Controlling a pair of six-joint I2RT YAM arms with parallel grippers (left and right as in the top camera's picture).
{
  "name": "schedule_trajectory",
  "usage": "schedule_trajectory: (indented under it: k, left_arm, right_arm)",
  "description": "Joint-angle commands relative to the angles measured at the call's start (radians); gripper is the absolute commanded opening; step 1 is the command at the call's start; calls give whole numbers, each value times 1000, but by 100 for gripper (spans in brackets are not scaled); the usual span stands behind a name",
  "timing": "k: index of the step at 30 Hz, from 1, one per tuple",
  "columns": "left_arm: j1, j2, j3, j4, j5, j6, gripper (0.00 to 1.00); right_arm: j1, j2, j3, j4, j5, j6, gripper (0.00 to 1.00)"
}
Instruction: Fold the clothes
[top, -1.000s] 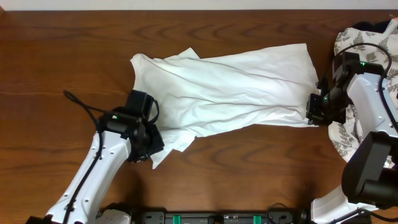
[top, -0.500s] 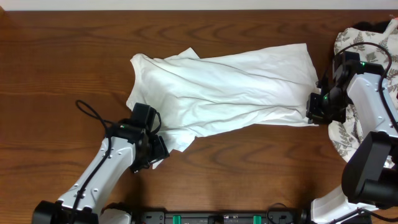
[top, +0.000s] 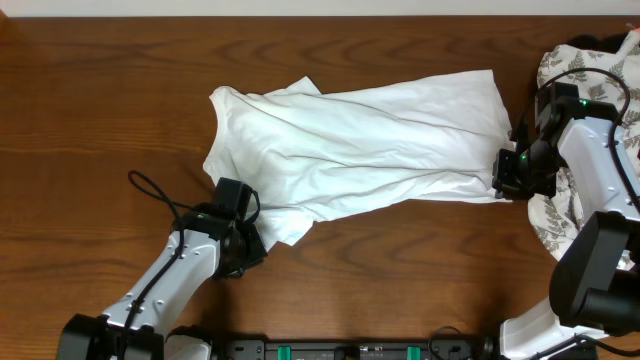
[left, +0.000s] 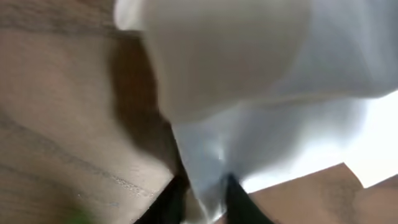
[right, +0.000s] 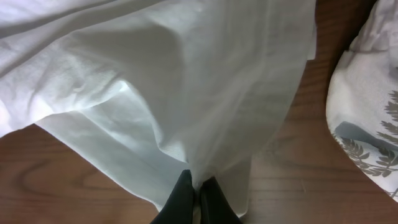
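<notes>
From overhead, the plain white cotton T-shirt (top: 360, 150) lay rumpled lengthwise across the middle of the dark wooden counter (top: 100, 100), stretched between my arms. My left pincer (top: 248, 238) was at its near-left corner and my right pincer (top: 505, 182) at its right edge. A white cloth with grey fern-leaf print (top: 585, 75) lay heaped under and around my right arm. I judged it the likeliest thing to get dragged along.

The left wrist view was blurred. My dark fingers (left: 239, 202) stood narrow with a thin flap of T-shirt between them. With so little fabric caught, I judged a slow, gentle first pull was best.

In the right wrist view, my fingertips (right: 181, 198) were pinched tight on the hem, and a strip of bare counter separated the T-shirt from the fern cloth. To fold cleanly, I judged both ends should rise together, taut, and move away from that cloth.
</notes>
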Motion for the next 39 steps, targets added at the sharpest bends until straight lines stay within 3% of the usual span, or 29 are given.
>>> schedule_trajectory:
  k: [1, 19, 29, 39]
  left_arm:
    - [3, 5, -4, -5, 3, 6, 6]
    - [4, -111, 128, -230, 19, 7, 6]
    - [4, -122, 128, -248, 219, 2, 6]
    - [4, -176, 129, -290, 251, -25, 6]
  right_arm:
    - [4, -12, -1, -1, 10, 12, 1]
    - [5, -12, -1, 0, 10, 12, 1]
    - [5, -12, -1, 0, 13, 11, 1]
    - [4, -11, -1, 3, 13, 11, 1]
